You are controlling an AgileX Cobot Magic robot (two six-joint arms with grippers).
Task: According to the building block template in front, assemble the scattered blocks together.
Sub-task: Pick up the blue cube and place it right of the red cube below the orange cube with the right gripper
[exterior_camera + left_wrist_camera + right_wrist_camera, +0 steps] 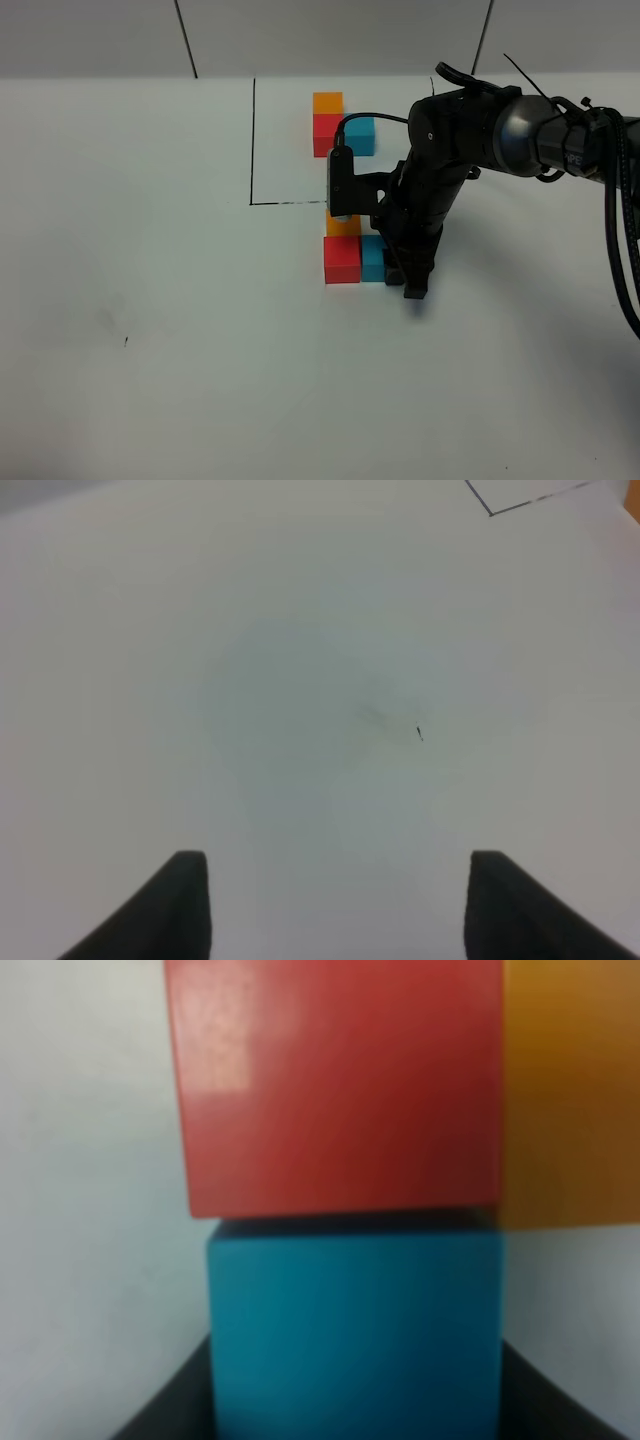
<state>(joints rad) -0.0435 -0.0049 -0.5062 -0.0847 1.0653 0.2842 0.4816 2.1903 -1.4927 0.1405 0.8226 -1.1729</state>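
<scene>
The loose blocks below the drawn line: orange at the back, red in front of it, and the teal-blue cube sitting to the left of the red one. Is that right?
Not quite. The teal-blue cube sits to the right of the red cube, not the left, as the exterior high view shows. The orange cube is indeed behind the red one, partly hidden by the right arm.

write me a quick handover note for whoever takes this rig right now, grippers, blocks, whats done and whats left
Right gripper: shut, down at the table against the teal-blue block, gripping it between its fingers.
Left gripper: open and empty over bare table.
Template: orange, red and teal-blue trio inside the drawn frame, at the back.
Loose blocks: red block and the teal-blue one side by side, orange block behind the red, partly hidden by the arm.
Done: L-shape looks assembled.
Left: probably close any small gaps, retract the right arm.
</scene>
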